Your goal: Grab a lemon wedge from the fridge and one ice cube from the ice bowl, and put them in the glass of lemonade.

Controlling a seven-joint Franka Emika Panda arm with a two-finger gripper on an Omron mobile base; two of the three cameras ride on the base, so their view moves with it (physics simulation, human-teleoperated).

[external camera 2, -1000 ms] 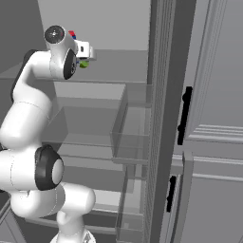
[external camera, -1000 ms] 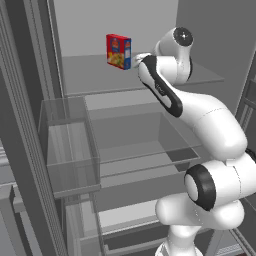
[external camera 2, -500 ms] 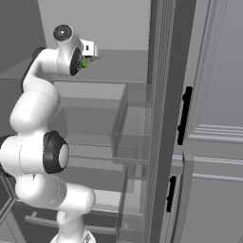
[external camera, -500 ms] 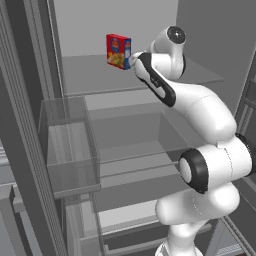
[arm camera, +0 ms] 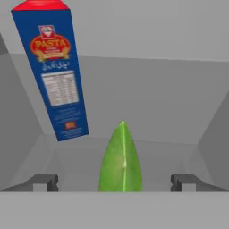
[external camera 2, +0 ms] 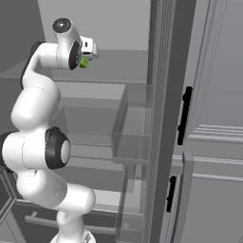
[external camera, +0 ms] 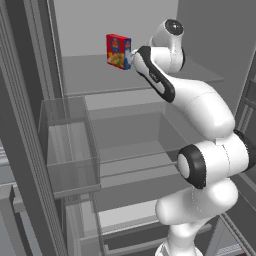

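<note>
The fridge (external camera: 95, 75) stands open, and my arm reaches up to its top shelf (external camera 2: 118, 71). The lemon wedge (arm camera: 121, 161), yellow-green and standing on edge, sits on that shelf right in front of the hand. It lies between the two fingertips of my gripper (arm camera: 115, 182), which is open and does not touch it. In the right base view the wedge (external camera 2: 84, 63) shows as a green spot just under the gripper (external camera 2: 90, 50). The ice bowl and the glass of lemonade are out of view.
A red and blue pasta box (external camera: 118, 51) stands on the same shelf, close to the left of the wedge in the hand view (arm camera: 53, 76). Clear door bins (external camera: 70, 145) hang at the left, and lower shelves (external camera: 130, 150) lie beneath. A dark door edge (external camera 2: 163, 118) rises at the right.
The arm has stretched further into the fridge, bringing the hand closer to the top shelf and the wedge. The jaws have stayed wide apart.
</note>
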